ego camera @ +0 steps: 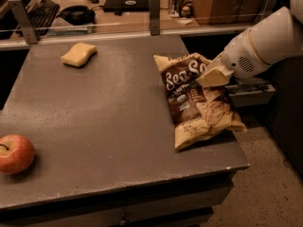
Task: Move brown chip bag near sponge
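camera view: the grey worktop [109, 112] fills most of the picture. the brown chip bag [187, 105] lies by the worktop's right edge, about midway along it, its lower tan end pointing toward the front right corner and its crumpled right side reaching just past the edge. the gripper [210, 78] comes in from the right on a white arm [265, 44] and is clenched on the bag's upper right part, with one pale finger [215, 74] lying over the end of the white lettering (only "sea s" can be read). the bag's top end looks tilted up a little off the surface. the sponge [78, 54] rests near the back left corner, well apart from the bag. a red apple [15, 153] sits at the left edge, toward the front left corner. beyond the back edge, a keyboard [40, 11] lies on a desk.
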### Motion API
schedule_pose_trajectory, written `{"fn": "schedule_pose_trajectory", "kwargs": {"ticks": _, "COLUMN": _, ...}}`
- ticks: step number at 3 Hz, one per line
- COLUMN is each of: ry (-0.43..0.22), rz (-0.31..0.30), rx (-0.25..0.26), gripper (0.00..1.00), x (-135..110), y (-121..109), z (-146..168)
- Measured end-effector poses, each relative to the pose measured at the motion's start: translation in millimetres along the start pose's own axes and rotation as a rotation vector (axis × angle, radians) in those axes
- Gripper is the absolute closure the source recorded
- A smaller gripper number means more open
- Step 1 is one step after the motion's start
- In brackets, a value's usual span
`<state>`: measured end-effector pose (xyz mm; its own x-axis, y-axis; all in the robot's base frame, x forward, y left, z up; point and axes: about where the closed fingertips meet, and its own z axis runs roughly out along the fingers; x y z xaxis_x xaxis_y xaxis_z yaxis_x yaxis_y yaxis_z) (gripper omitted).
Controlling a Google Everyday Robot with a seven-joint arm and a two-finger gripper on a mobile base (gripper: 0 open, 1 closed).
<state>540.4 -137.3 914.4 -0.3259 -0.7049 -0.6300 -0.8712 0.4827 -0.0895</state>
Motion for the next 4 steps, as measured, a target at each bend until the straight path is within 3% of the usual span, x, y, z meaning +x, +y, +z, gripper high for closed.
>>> {"fn": "schedule_pose_trajectory", "kwargs": {"ticks": 1, "ry": -0.003, "rz": -0.004, "rx": 0.001, "gripper": 1.00, "x": -1, "y": 1, "z": 0}}
{"fn": "schedule_pose_trajectory", "kwargs": {"ticks": 2, "ry": -0.077, "rz": -0.013, "rx": 0.029, "gripper": 1.00, "x": -24, "y": -11, "z": 6}}
{"fn": "schedule_pose_trajectory", "kwargs": {"ticks": 4, "ry": -0.213, "rz": 0.027, "rx": 0.115, "gripper": 1.00, "x": -104, "y": -83, "z": 46}}
